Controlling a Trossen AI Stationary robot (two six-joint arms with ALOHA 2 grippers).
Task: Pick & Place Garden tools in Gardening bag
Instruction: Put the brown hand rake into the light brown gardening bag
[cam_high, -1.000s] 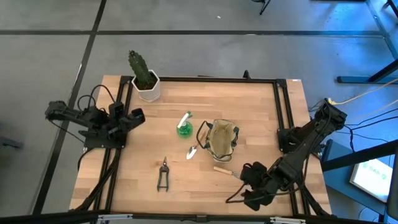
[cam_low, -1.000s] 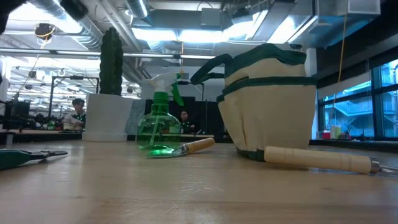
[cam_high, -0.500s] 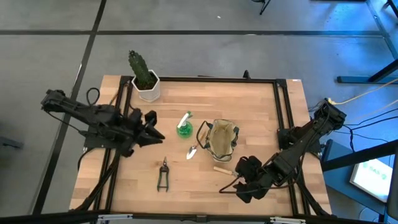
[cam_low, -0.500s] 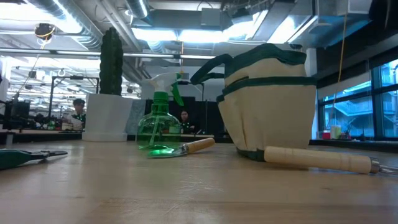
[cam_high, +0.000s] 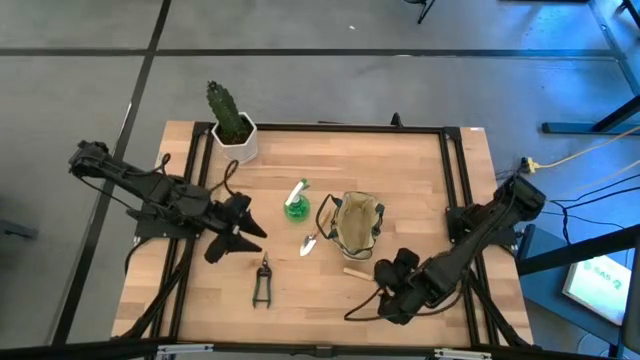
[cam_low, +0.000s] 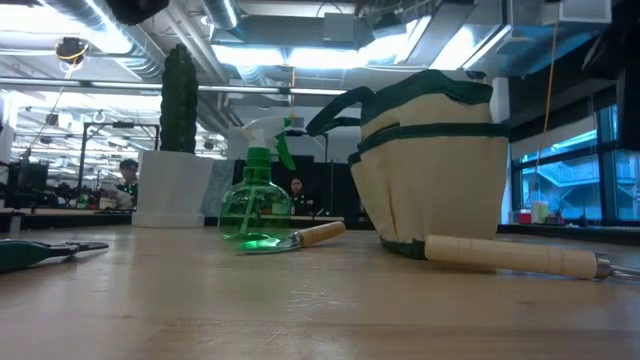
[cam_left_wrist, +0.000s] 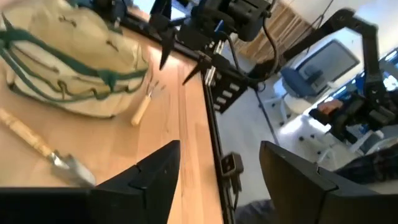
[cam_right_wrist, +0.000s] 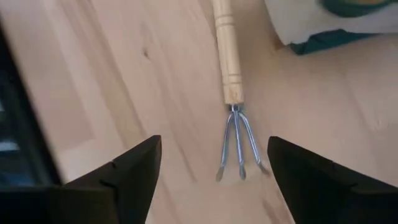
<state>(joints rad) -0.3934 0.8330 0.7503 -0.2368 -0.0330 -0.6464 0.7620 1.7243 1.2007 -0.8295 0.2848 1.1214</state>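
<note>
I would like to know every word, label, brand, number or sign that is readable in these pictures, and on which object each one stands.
Readable text: none.
Gardening bag: plain fabric, no label visible.
Spray bottle: no print visible.
White pot: blank.
Screen beside the table: some marks, too small and blurred to read.
Hand rake, trowel, pruning shears: no markings visible.

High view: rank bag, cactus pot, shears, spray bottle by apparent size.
1. bag
2. cactus pot, counting the plant
3. shears and spray bottle: look about alike, not ranked; the shears are thinner.
</note>
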